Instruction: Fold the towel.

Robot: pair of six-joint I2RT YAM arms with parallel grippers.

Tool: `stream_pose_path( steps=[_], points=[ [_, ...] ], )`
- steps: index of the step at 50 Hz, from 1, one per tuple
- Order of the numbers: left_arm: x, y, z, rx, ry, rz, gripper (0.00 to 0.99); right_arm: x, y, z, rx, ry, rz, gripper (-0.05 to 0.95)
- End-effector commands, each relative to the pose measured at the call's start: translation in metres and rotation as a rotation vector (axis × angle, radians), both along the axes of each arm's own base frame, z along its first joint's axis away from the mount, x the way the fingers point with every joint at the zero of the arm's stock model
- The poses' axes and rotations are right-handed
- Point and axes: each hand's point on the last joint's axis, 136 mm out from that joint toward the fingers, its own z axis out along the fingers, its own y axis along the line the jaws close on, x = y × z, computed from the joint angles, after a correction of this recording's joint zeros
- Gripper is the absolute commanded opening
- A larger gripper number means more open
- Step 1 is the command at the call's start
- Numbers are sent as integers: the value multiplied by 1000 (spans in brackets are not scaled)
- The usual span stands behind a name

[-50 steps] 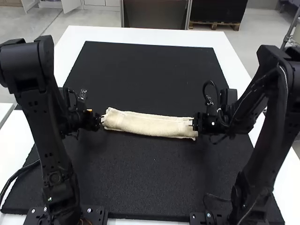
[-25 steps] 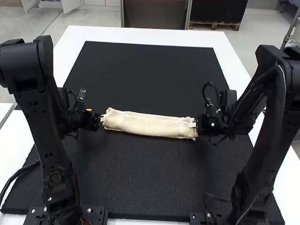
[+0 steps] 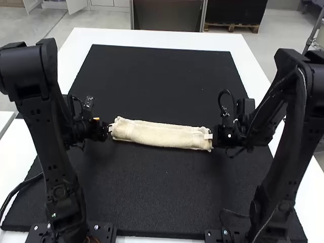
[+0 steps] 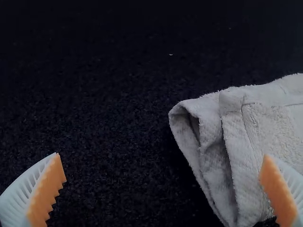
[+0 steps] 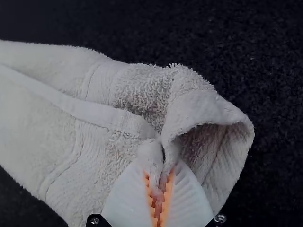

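Observation:
The cream towel lies folded into a long narrow strip across the middle of the mat. At its left end is my left gripper; in the left wrist view the left gripper stands open, one finger over the layered end of the towel, the other over bare mat. My right gripper is at the strip's right end. In the right wrist view the right gripper is shut on a pinched bit of the towel, with a loose folded loop beside it.
A large black mat covers most of the white table. Both arms stand at the near edge, one on each side. A black cable curves along the left edge of the mat.
The right gripper's fingers have come together on the towel's right end, and its arm has shifted very slightly. The left arm and the strip's overall lie look nearly the same.

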Motion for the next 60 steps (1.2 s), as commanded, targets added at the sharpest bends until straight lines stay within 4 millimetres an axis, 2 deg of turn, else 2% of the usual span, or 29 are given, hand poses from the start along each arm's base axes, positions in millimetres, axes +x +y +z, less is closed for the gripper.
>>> stream_pose_path(
  steps=[1,31,37,45,49,53,60],
  points=[
    [1,2,12,8,-41,-8,961,-2,3,1,12,-6,25,-20],
    [1,2,12,10,-43,-8,959,5,9,34,30,-93,42,-21],
    [1,2,12,9,-42,-8,961,5,8,33,29,-89,39,-20],
    [1,2,12,8,-42,-9,959,1,6,20,25,-48,28,-16],
    [1,2,12,7,-41,-9,959,-1,5,12,22,-26,26,98],
    [1,2,12,8,-42,-9,959,-1,2,7,5,-20,20,284],
    [1,2,12,8,-42,-9,959,-1,4,8,6,-24,26,520]
  ],
)
